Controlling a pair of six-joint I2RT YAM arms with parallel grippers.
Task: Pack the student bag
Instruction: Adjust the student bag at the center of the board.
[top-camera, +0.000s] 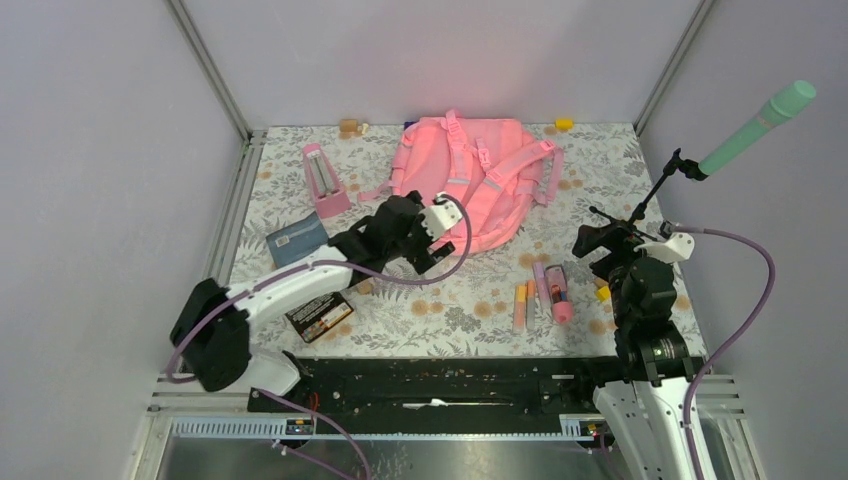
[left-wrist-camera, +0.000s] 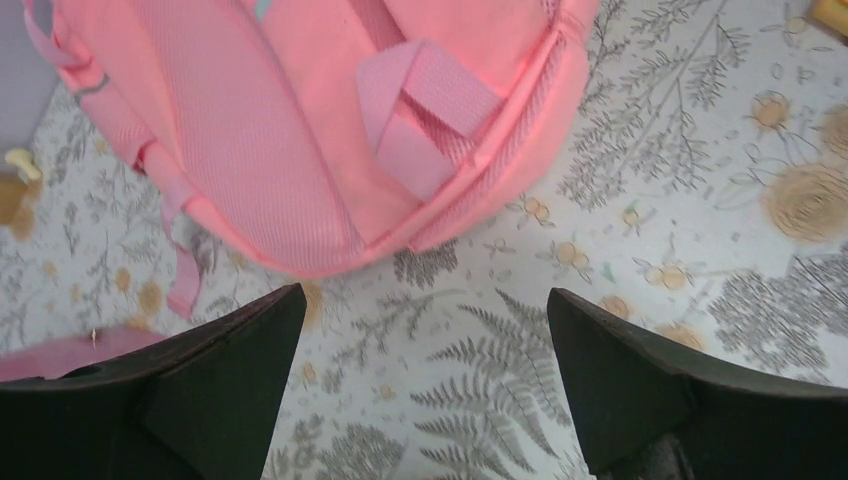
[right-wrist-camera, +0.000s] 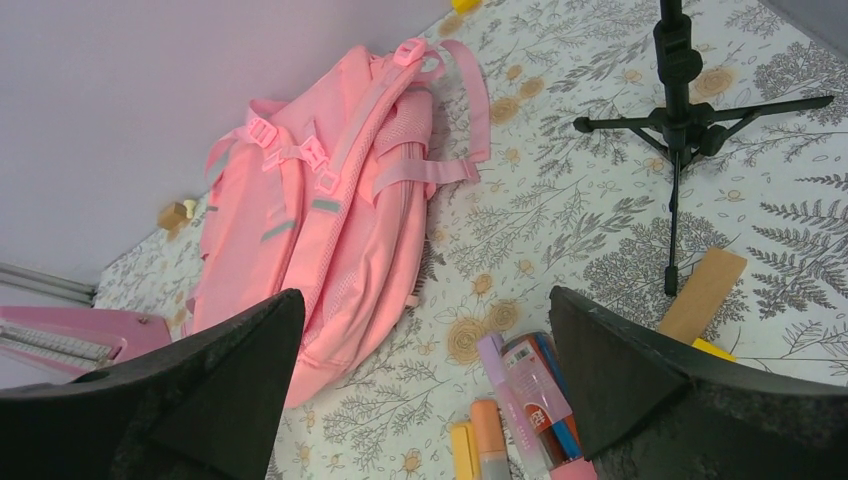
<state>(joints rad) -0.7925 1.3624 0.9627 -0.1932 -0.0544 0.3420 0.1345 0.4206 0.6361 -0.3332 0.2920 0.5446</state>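
The student bag (top-camera: 478, 185) lies straps-up at the table's (top-camera: 460, 305) far middle, its inside hidden; markers (top-camera: 545, 290) lie near it. The left gripper (left-wrist-camera: 425, 300) hovers at its near end, fingers apart; the right gripper (right-wrist-camera: 425, 300) gapes too.

Student bag (top-camera: 470, 180): large soft pink fabric backpack. It lies flat on the table (top-camera: 450, 300) at far centre, close to the back wall and slightly skewed. The back panel faces up, with both padded shoulder straps on top. The straps carry small grey-white patches and pink buckles, and thin webbing tails trail off to the sides. The end with the short carry loop points toward the near edge. The body looks limp and low. The front pockets are underneath, out of sight, so the zip state cannot be told.
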